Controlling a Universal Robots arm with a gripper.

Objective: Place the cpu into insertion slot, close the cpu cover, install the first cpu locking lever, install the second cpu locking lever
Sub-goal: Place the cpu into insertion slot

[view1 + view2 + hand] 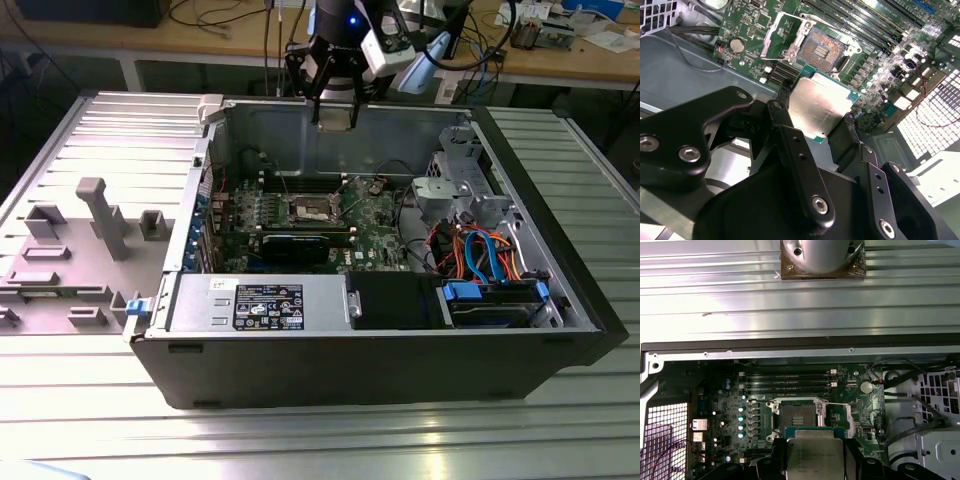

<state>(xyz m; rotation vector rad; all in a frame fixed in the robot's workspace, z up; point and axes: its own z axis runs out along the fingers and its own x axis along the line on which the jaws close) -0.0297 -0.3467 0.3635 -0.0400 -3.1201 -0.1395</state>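
Gripper (pixel 817 114) clamps cpu (pixel 824 106), metal top up, above open case (pixel 400 365). Case sits on ribbed metal table (pixel 300 440); cluttered workbench (pixel 200 45) behind.

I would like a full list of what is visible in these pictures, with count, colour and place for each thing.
computer case: one, black, open, on the metal table.
power-supply box: one, grey, at the case's near wall.
insertion slot: one, dark-rimmed, empty, inside the case.
cpu cover: one, silver, raised open beside the slot.
long card: one, black, near the slot.
coin battery: one, silver, near the cover.
cables: several, orange and blue, exterior view's right.
cpu: one, silver-grey, held over the case.
gripper: one, black, shut on the cpu.
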